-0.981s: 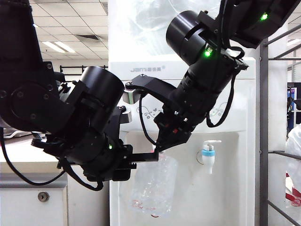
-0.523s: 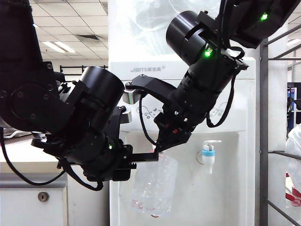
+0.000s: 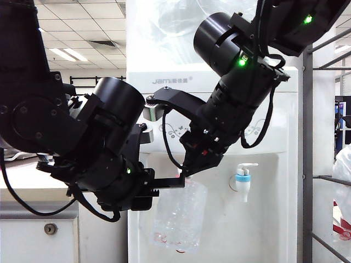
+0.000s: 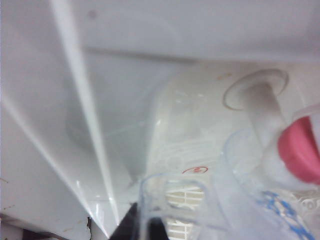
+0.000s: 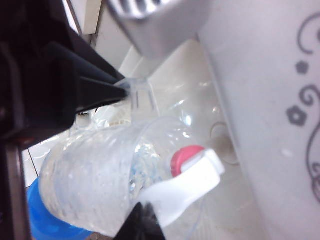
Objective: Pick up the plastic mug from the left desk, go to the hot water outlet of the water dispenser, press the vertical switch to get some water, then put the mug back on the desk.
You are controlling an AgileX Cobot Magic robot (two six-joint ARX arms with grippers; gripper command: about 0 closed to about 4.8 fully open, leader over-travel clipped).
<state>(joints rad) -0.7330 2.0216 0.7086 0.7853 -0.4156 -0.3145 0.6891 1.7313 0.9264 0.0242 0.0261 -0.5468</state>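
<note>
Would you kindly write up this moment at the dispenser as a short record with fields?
left end effector: shut on the plastic mug's handle, holding it in the dispenser's recess
plastic mug: clear, tilted, under the red-collared tap
right end effector: shut, tips down on the white switch over the mug
vertical switch: white tab, end effector tip against it
hot water outlet: red collar, above the mug's mouth
water dispenser: white; blue-collared tap untouched
</note>
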